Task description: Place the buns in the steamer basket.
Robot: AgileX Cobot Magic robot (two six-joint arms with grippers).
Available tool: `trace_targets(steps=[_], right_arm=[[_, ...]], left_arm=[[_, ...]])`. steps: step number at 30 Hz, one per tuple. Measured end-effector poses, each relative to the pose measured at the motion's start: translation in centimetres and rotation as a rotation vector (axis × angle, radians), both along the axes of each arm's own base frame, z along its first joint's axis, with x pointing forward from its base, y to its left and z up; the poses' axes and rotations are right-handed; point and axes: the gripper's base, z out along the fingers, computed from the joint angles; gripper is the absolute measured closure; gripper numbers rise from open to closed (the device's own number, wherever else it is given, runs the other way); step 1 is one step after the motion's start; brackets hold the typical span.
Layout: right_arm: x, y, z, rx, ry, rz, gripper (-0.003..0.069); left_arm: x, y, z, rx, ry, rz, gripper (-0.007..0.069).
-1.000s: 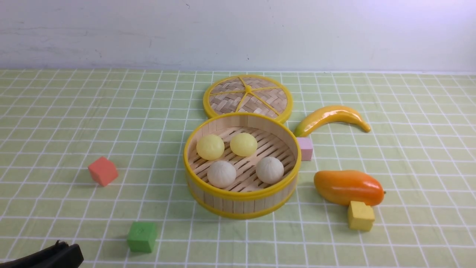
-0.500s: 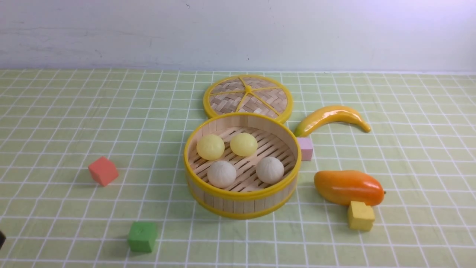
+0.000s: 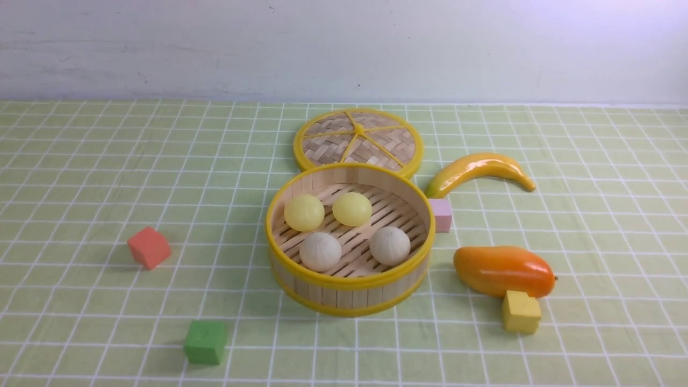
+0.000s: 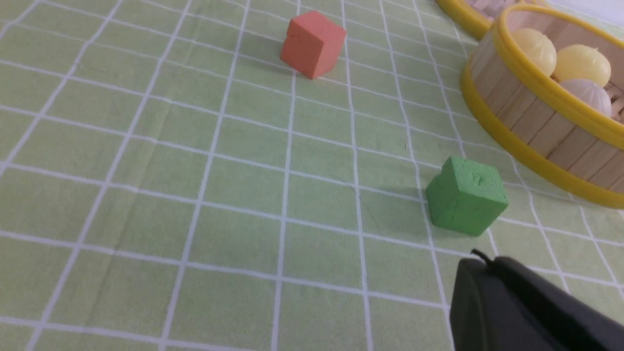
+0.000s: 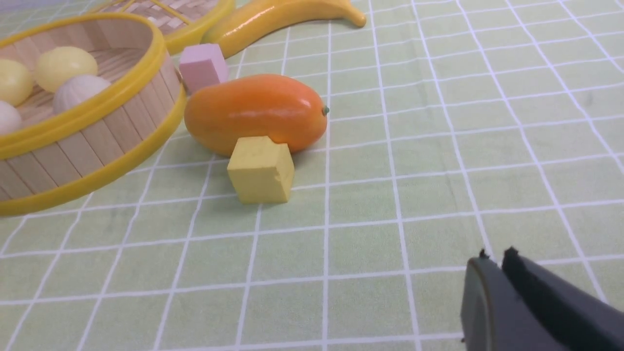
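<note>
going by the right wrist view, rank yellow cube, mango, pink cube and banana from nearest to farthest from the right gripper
From the right gripper, low on the cloth:
1. yellow cube, in front of the mango
2. mango, behind that cube
3. pink cube, by the basket wall
4. banana, farthest back

Left gripper (image 4: 480, 263) and right gripper (image 5: 495, 261) low over the cloth, fingers together, empty.

Buns (image 3: 344, 228) inside steamer basket (image 3: 349, 293)

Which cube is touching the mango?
The yellow cube, pressed against the mango's near side. The pink, red and green cubes sit apart from it.
</note>
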Motion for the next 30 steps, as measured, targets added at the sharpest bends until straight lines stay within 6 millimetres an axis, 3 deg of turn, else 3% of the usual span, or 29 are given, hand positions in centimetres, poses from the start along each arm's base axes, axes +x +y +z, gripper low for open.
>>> trace_targets(steps=[30], right_arm=[[0.0, 0.0, 0.0, 0.0, 0.0, 0.0, 0.0576]], left_arm=[[0.0, -0.01, 0.0, -0.004, 0.001, 0.0, 0.0638]])
